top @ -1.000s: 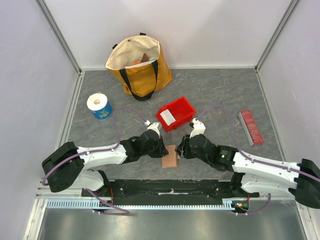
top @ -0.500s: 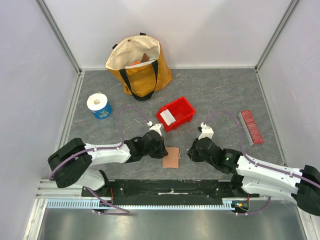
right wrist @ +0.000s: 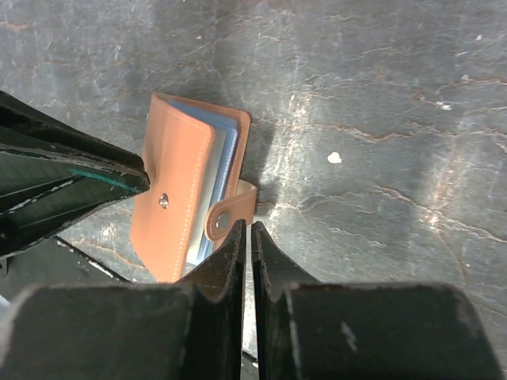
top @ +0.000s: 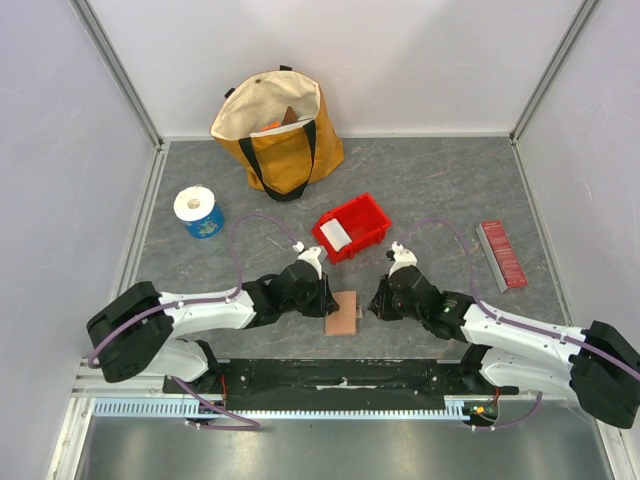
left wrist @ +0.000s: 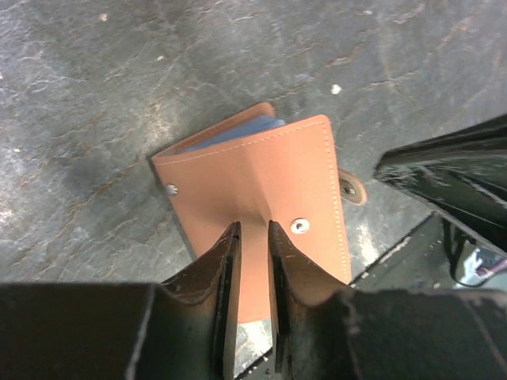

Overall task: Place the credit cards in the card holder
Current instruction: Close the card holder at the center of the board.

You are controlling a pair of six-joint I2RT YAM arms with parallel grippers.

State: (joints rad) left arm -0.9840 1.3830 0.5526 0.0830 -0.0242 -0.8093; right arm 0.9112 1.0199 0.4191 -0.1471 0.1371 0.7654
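The tan card holder lies folded shut on the grey table between both arms. Light blue credit cards show as edges inside the card holder. My left gripper stands over the cover of the card holder, jaws a narrow gap apart with only leather showing through. My right gripper is shut with nothing between its fingers, its tips right beside the snap tab, which sticks out loose. From above, the left gripper and right gripper flank the holder.
A red bin holding a flat white rectangle sits just behind the holder. A dark-red ribbed bar lies at the right, a blue-and-white roll at the left, a yellow tote bag at the back.
My right gripper pulled back, then returned to the holder's right edge while its jaws closed. The left gripper stayed on the cover. The holder still lies much as before.
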